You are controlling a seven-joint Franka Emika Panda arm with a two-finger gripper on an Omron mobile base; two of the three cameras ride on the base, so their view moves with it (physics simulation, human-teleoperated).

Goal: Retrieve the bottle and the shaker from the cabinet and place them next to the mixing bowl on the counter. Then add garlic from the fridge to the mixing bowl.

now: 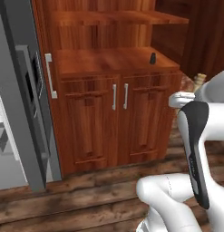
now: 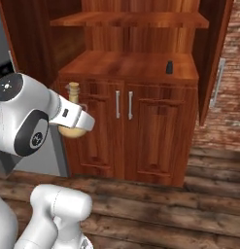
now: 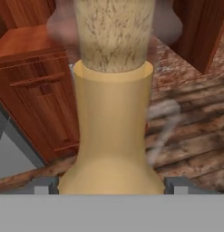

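Bottle (image 3: 112, 136), tan with a bulbous base, thin neck and speckled cork-like stopper, sits upright in your pincer (image 3: 111, 186), clear of the cabinet (image 1: 113, 63); the jaws stand wide, pinching its round base. Keep it upright and carry it smoothly to the counter; the black shaker (image 2: 169, 67) waits on the cabinet's broad shelf.

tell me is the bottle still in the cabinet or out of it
Out. The bottle sits in the end effector in front of the cabinet, whose shelf holds the shaker.
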